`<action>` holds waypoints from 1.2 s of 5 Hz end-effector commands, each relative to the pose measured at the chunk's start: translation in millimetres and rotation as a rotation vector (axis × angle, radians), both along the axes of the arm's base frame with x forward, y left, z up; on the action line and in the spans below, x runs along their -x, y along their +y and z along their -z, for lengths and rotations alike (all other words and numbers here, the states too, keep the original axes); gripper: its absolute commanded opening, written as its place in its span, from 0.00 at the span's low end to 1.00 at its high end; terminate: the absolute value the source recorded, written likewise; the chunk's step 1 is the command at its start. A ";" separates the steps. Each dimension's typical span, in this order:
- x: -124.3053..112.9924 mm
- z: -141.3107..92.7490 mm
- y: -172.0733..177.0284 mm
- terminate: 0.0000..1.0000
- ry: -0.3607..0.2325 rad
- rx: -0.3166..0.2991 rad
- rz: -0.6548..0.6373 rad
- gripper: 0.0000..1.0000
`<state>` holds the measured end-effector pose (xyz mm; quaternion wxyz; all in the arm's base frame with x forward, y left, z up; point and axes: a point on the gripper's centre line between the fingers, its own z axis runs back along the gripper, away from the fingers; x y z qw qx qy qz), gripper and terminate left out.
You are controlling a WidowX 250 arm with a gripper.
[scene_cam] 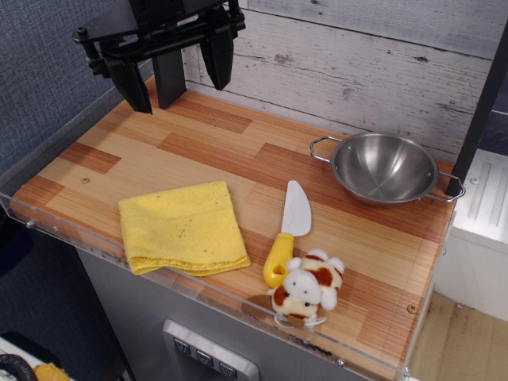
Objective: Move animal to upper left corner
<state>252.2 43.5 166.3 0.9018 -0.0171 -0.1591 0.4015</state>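
Observation:
The animal (308, 289) is a small white plush with reddish-brown patches. It lies near the front edge of the wood-plank tabletop (182, 143), just right of the knife's yellow handle, with a thin string below it. My gripper (176, 70) hangs open and empty above the upper left corner (171, 94), where a black post meets the whitewashed plank wall. Its two black fingers (131, 83) point down, far from the animal.
A folded yellow cloth (182, 227) lies front left. A white toy knife with a yellow handle (287, 234) lies in the middle front. A steel bowl with handles (384, 167) sits at the back right. A clear plastic rim (198, 279) edges the table.

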 end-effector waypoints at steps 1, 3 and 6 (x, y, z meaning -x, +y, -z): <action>0.0 0.0 0.0 0.00 0.000 0.000 0.000 1.00; -22.9 14.6 -39.6 0.00 0.007 -0.059 0.172 1.00; -10.7 86.6 -108.6 0.00 0.112 -0.023 0.463 1.00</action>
